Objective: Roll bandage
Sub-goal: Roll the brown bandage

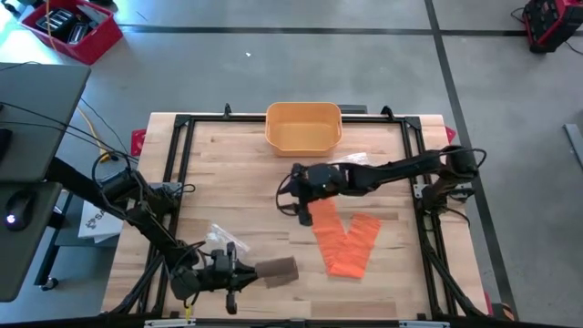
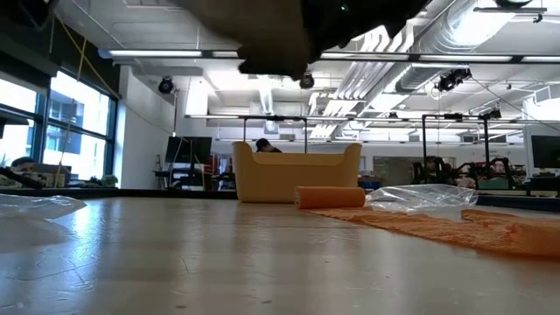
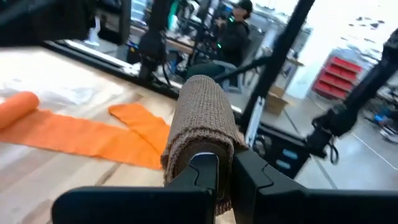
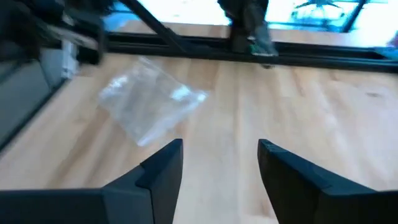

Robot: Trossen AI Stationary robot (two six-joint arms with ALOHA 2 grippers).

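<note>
- Left gripper (image 1: pixel 239 272) near front edge of table (image 1: pixel 237 173), fingers clamped on brown bandage roll (image 1: pixel 278 271), held clear of the wood.
- Right gripper (image 1: pixel 293 202) at table centre, fingers spread, gripping nothing.
- Orange bandage (image 1: pixel 348 240): unrolled strip right of centre, rolled end just beside right gripper.
- Yellow bin (image 1: pixel 303 126) at back edge.
- Clear plastic wrapper (image 1: pixel 221 234) near left gripper.

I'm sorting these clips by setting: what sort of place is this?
Probably a robotics lab or workshop: a framed wooden workbench, exposed ceiling ducts, red storage bins, and more rigs and a seated person behind.
</note>
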